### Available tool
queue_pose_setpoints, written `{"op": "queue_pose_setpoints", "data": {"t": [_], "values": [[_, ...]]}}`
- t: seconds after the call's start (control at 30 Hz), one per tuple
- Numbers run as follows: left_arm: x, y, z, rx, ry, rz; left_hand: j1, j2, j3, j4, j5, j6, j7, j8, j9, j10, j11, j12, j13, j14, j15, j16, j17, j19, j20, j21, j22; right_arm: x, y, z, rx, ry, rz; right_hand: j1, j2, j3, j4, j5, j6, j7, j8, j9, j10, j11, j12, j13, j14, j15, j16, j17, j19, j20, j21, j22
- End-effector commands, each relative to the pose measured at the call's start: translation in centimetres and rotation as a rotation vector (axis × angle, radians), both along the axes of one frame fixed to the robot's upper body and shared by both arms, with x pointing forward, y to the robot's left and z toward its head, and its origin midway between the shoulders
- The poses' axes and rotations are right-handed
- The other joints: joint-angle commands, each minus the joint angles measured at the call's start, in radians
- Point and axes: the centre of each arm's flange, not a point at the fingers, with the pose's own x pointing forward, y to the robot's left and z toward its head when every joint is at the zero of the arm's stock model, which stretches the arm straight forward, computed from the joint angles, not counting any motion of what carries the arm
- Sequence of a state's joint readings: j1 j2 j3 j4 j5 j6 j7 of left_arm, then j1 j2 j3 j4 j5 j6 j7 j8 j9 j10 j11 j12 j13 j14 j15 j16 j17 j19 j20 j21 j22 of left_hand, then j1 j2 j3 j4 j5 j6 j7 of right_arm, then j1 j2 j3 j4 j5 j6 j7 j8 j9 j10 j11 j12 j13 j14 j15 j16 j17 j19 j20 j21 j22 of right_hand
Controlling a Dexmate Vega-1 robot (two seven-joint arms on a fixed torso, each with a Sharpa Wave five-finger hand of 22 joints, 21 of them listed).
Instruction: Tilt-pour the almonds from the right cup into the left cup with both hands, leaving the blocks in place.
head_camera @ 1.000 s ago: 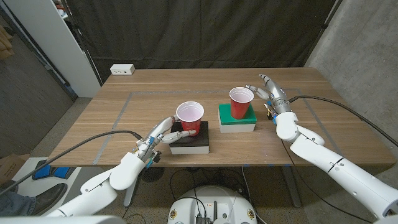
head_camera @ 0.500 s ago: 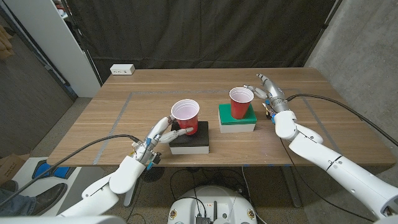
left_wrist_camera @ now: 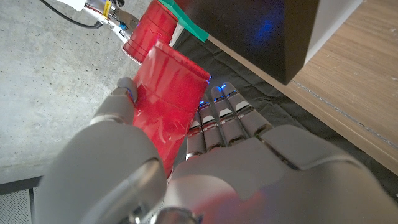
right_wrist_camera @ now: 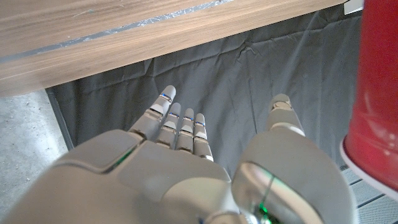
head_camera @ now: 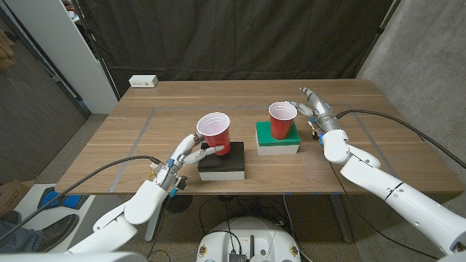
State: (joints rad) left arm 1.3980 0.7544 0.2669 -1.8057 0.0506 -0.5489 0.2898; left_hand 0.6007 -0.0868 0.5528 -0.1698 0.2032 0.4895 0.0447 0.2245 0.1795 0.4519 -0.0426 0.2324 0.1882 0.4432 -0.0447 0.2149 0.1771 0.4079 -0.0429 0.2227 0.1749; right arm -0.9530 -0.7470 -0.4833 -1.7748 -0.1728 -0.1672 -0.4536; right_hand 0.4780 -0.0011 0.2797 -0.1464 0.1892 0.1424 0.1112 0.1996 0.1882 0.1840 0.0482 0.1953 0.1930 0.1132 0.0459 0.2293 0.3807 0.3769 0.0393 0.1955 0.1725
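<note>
Fingers [left_wrist_camera: 219, 118] of our left hand [head_camera: 183, 158] wrap the left cup [head_camera: 214, 134], which looks lifted off the black block [head_camera: 224, 166], though contact is hard to judge. Right hand [head_camera: 317, 110] is spread, holding nothing; the right cup [head_camera: 282, 120] stands upright on the green block [head_camera: 277, 140] just beside its fingers, toward the left hand.

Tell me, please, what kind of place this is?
Probably a robot test lab or workshop, not a home. A black curtain hangs behind the wooden table, the wall is bare concrete, and one red cup stands on a block and another is held above a block inside taped lines.
</note>
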Motion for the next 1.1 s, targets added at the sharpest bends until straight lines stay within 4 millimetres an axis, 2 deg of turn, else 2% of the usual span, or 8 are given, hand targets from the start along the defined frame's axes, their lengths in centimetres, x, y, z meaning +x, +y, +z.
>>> {"op": "queue_pose_setpoints", "data": {"t": [0.03,0.37,0.7,1.1], "values": [[-0.1,0.8,1.1,-0.027,-0.004,0.006,0.004,-0.006,-0.008,0.001,-0.001,0.010,0.001,-0.002,0.001,0.010,0.003,0.000,0.002,0.011,-0.069,-0.001,0.002,0.012,-0.084,0.001,0.003,-1.4,-1.5,-1.2,0.009,0.007,0.003,0.002,0.007,0.002,0.002,0.002,0.009,-0.002,0.005,0.005,0.009,0.002,0.008,0.006,0.012,-0.003,0.005,0.000,0.007,-0.002,0.005,0.002],[0.4,0.6,1.2,-0.027,0.014,-0.021,-0.002,-0.011,-0.018,0.004,-0.002,0.011,0.001,-0.006,0.002,0.010,0.006,-0.004,0.002,0.011,-0.067,-0.004,0.003,0.010,-0.079,-0.001,0.003,-2.8,-2.0,-2.4,-0.006,0.004,-0.004,0.003,0.007,0.002,0.001,0.003,0.011,-0.001,0.006,0.005,0.009,0.002,0.007,0.006,0.012,-0.001,0.005,0.000,0.008,-0.004,0.005,0.002],[0.8,0.5,1.0,-0.025,0.027,-0.031,-0.010,-0.014,-0.029,0.007,-0.003,0.008,0.001,-0.013,0.002,0.006,0.005,-0.009,0.003,0.007,-0.064,-0.008,0.003,0.007,-0.074,-0.005,0.003,-5.0,-2.7,-4.0,0.003,-0.006,0.000,0.004,0.007,0.001,0.001,0.003,0.011,-0.001,0.005,0.005,0.009,0.002,0.007,0.006,0.013,-0.004,0.006,-0.001,0.008,-0.004,0.004,0.002],[1.1,0.1,1.5,-0.022,0.025,-0.037,-0.012,-0.014,-0.035,0.008,-0.003,0.010,0.003,-0.016,0.002,0.007,0.006,-0.011,0.003,0.009,-0.061,-0.009,0.004,0.009,-0.070,-0.006,0.003,-6.7,-2.7,-5.3,0.000,-0.006,0.016,0.005,0.007,0.001,0.000,0.003,0.007,-0.001,0.004,0.005,0.006,0.000,0.005,0.006,0.012,-0.005,0.005,-0.001,0.009,-0.005,0.004,0.002]]}}
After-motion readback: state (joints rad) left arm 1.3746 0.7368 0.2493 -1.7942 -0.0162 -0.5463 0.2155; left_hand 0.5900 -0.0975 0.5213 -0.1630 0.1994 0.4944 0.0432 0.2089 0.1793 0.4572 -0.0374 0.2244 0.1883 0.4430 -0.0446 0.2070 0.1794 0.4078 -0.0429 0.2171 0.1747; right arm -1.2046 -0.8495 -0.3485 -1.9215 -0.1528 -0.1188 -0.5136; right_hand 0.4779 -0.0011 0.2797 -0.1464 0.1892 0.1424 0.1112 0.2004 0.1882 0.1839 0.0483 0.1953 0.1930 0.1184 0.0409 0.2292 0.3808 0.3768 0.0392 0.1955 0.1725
